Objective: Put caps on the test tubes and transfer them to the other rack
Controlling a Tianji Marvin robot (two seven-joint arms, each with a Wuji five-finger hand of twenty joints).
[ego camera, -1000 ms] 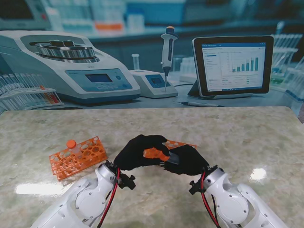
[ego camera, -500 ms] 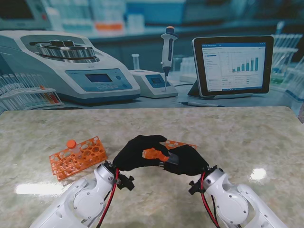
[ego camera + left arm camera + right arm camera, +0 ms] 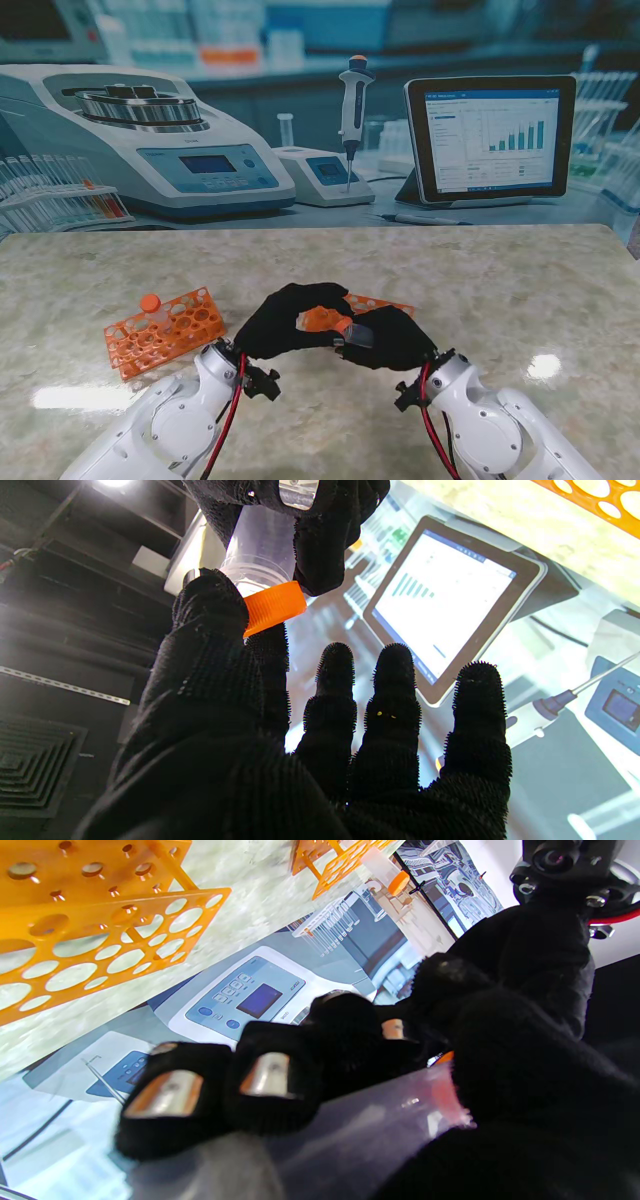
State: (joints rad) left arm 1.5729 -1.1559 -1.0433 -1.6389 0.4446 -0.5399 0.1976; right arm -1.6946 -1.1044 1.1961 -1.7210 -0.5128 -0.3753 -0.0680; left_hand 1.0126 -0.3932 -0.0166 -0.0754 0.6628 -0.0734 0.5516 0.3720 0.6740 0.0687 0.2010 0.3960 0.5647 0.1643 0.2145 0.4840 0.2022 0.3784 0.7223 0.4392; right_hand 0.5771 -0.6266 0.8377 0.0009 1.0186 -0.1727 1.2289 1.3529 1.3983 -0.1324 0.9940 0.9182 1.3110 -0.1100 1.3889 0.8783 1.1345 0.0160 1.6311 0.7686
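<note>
A clear test tube (image 3: 358,334) hangs over the table between my two black-gloved hands. My right hand (image 3: 392,340) is shut around its body, fingers (image 3: 280,1080) wrapped over the tube (image 3: 360,1135). My left hand (image 3: 285,320) pinches an orange cap (image 3: 274,608) on the tube's mouth (image 3: 262,545) between thumb and index; its other fingers (image 3: 395,705) are spread. An orange rack (image 3: 165,330) on the left holds one orange-capped tube (image 3: 150,302). A second orange rack (image 3: 378,303) lies just beyond the hands, mostly hidden.
At the table's far edge a backdrop shows a centrifuge (image 3: 150,140), a pipette (image 3: 352,110) and a tablet (image 3: 490,135). In the right wrist view, the nearby rack's holes (image 3: 100,940) stand without tubes.
Both hands have kept their hold and drifted very slightly to the left. The left fingers have shifted a little around the cap.
</note>
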